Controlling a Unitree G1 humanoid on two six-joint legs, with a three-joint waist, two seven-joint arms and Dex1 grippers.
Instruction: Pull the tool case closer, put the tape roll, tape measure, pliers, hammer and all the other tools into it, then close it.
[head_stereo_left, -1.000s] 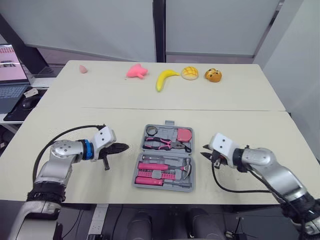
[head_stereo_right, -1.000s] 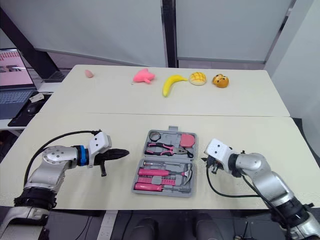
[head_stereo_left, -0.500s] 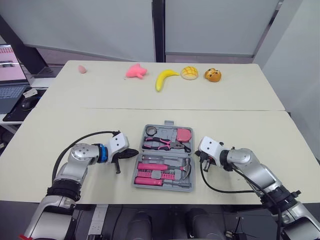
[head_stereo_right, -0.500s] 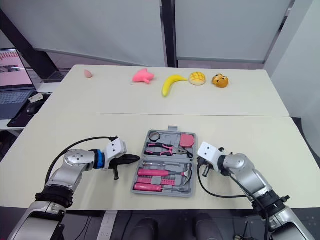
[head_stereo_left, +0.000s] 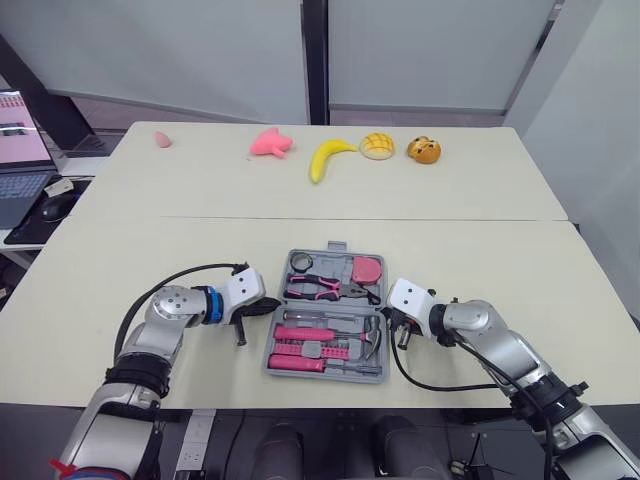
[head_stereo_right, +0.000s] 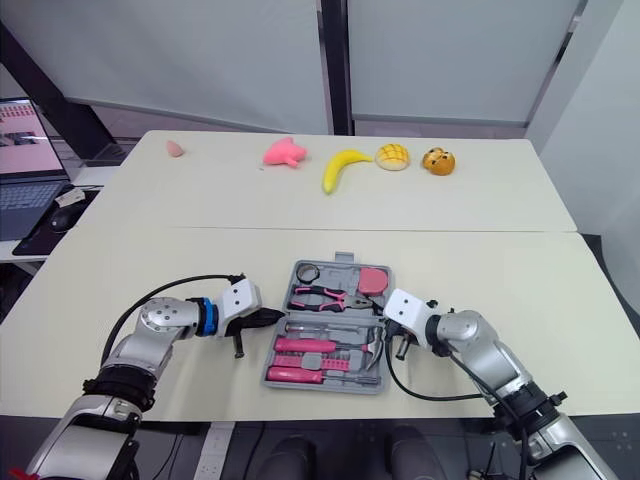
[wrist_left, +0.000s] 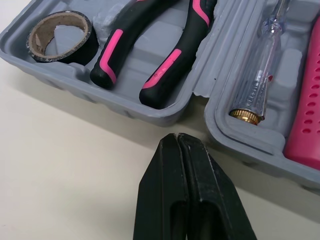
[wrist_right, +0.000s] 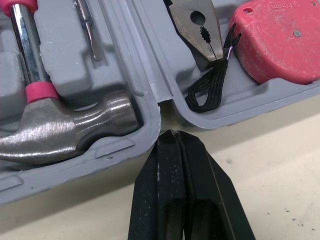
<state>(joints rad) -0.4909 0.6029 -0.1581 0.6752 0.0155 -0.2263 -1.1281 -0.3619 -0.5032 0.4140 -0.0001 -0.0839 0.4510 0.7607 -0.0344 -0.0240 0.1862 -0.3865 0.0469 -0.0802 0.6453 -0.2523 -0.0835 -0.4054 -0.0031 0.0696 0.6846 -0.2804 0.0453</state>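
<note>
The grey tool case lies open in the middle of the near table. Its far half holds the black tape roll, the pink-and-black pliers and the red tape measure. The near half holds the hammer, a clear-handled screwdriver and several pink-handled tools. My left gripper is shut, with its tip at the case's left side by the hinge. My right gripper is shut too, its tip against the hinge notch on the case's right side.
On the far table lie a pink toy, a banana, a bun, a small brown pastry and a little pink object. A laptop sits off the table at the far left.
Both shut grippers have moved inward along the table, from well apart on either side to right at the case's left and right edges. The case has not moved.
</note>
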